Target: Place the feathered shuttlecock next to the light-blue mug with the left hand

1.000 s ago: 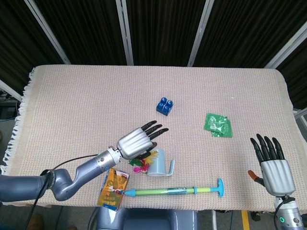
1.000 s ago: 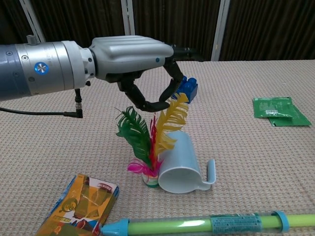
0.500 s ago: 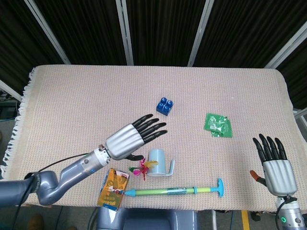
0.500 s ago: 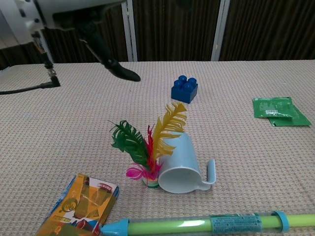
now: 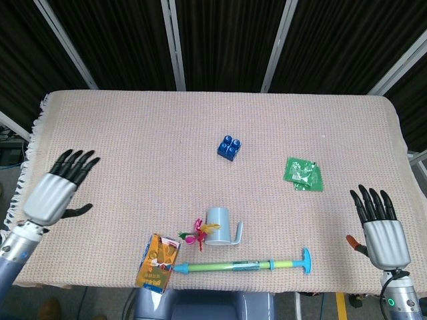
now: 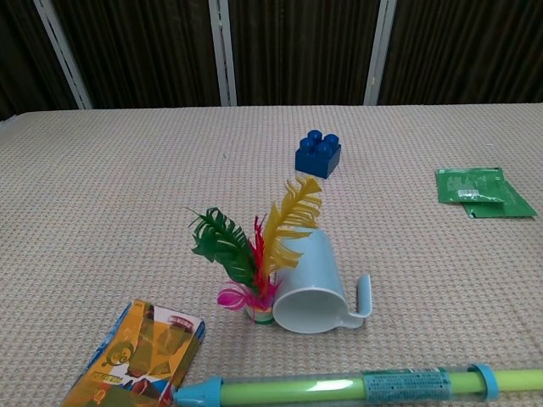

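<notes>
Near the front edge of the table (image 5: 133, 127), the feathered shuttlecock (image 6: 254, 254) stands touching the light-blue mug (image 6: 312, 284), which lies on its side. Left hand (image 5: 57, 192) hovers at the left edge, fingers apart, empty. Right hand (image 5: 380, 230) at the right edge, fingers also apart.

The feathered shuttlecock (image 6: 257, 261) stood upright on its small base on the table, green, red, yellow and pink feathers fanning upward. Its base touched the rim of the light-blue mug (image 6: 312, 286), and the yellow feather leaned across the mug's side. The mug lay tipped on its side near the front edge of the table, its open mouth facing the chest camera and its handle sticking out to the right.
</notes>
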Available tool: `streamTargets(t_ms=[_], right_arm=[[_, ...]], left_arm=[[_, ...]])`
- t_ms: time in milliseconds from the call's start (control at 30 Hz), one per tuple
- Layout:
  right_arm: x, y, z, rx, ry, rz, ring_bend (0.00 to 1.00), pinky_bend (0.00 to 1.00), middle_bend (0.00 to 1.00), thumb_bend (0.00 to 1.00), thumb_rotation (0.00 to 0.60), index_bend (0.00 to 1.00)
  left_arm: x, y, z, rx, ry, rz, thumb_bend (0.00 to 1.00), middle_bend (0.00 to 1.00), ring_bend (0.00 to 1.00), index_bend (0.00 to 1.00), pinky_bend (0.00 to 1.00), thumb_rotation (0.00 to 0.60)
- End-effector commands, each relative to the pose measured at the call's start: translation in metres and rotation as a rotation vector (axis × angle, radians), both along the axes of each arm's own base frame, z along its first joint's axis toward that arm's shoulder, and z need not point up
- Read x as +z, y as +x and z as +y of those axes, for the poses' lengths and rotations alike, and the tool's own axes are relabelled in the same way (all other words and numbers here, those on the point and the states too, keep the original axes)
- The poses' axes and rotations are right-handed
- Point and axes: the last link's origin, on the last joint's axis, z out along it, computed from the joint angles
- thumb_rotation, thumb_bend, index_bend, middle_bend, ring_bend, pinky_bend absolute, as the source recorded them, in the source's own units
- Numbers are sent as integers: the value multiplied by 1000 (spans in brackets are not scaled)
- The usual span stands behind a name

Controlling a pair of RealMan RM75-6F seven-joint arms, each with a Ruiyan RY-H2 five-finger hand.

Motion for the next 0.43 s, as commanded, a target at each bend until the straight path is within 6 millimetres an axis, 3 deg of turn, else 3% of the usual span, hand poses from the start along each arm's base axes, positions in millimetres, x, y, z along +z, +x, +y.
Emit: streamTargets(t_ms=[33,233,433], right_arm=[[0,0,-1,-7,-2,3,0,0,0,15,600,0],[-3,-3,-5,-33,11,9,0,0,0,15,600,0],[1,-7,-10,-59,6,-1,0,0,0,15,600,0]], left_arm=[[1,-46,-30,85,102,-38,152,0,0,0,0,600],[-25,-77,-45,182,152,-3,152,0,0,0,0,600],[-32,-76,-38,166,147,-34,153,0,0,0,0,600]])
